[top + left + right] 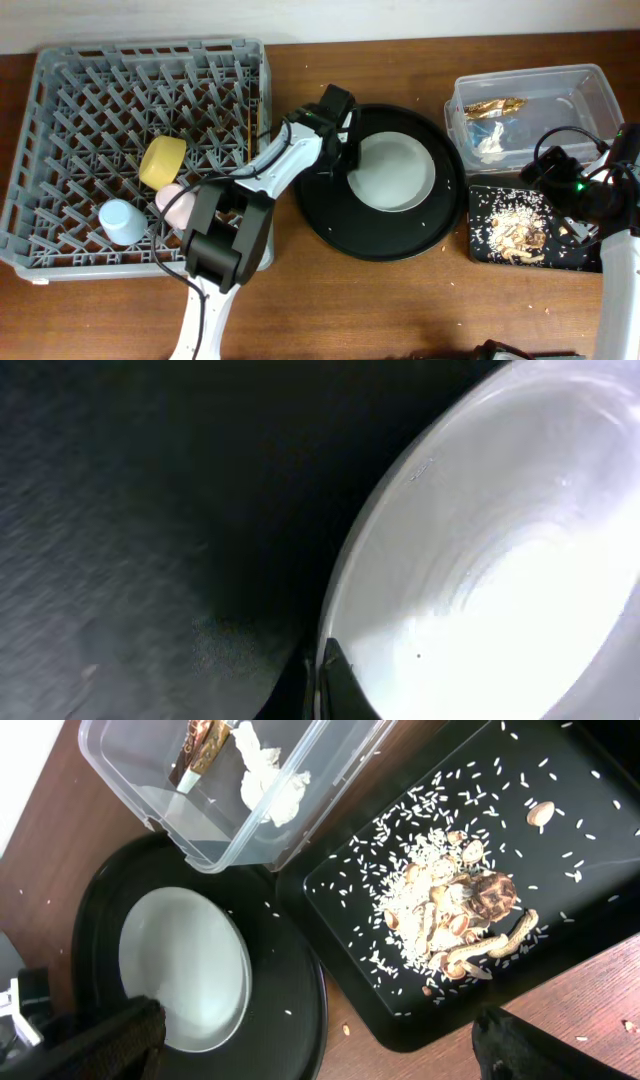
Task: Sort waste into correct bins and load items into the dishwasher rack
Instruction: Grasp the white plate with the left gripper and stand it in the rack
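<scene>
The round pale plate (395, 172) lies on the big round black tray (330, 215). My left gripper (347, 160) is at the plate's left rim; in the left wrist view its jaws (320, 670) are closed on the rim of the plate (500, 560). The grey rack (60, 110) holds the yellow bowl (162, 161), pink cup (176, 203), light-blue cup (122, 220) and chopsticks (249, 128). The clear tub (590, 85) holds the gold wrapper (205, 740) and white tissue (265, 775). The shallow black tray (330, 890) holds food scraps (470, 910) and rice. My right gripper (320, 1040) is open and empty above it.
A few rice grains and a crumb lie on the round tray and on the wood between it and the black tray. The right arm (620, 250) and its cables stand along the table's right edge, beside the tub.
</scene>
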